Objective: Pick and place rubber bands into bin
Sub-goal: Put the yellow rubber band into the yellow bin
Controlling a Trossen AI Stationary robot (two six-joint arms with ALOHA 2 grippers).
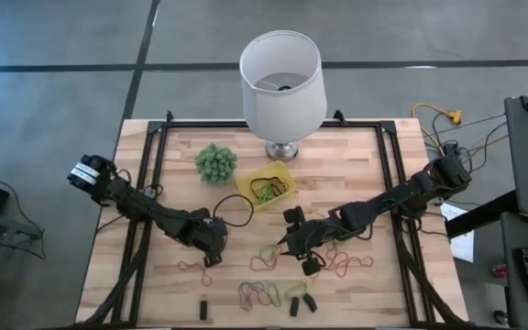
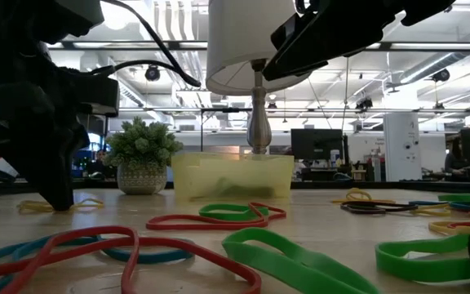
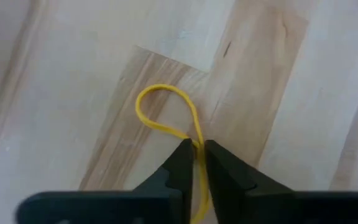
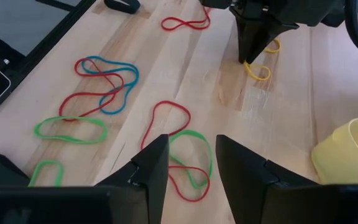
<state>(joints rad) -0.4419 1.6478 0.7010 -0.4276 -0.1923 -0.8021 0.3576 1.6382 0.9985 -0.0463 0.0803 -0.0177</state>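
High view: the bin (image 1: 266, 188) already holds a few rubber bands (image 1: 269, 191), but many more lie loose on the table (image 1: 356, 291), so most of the work remains. The left gripper (image 3: 194, 163) is tipped down onto the wood, fingers pressed together, pinching a yellow band (image 3: 163, 112) whose loop lies just ahead of its tips. The right gripper (image 4: 191, 165) hovers with fingers spread above a red and green tangle (image 4: 182, 149); the bin sits beyond both.

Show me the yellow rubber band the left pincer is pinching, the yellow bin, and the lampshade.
yellow rubber band (image 3: 160, 106), left wrist view, on its loop.
yellow bin (image 1: 248, 182), high view, on its rim.
lampshade (image 1: 282, 101), high view, on its outer wall.
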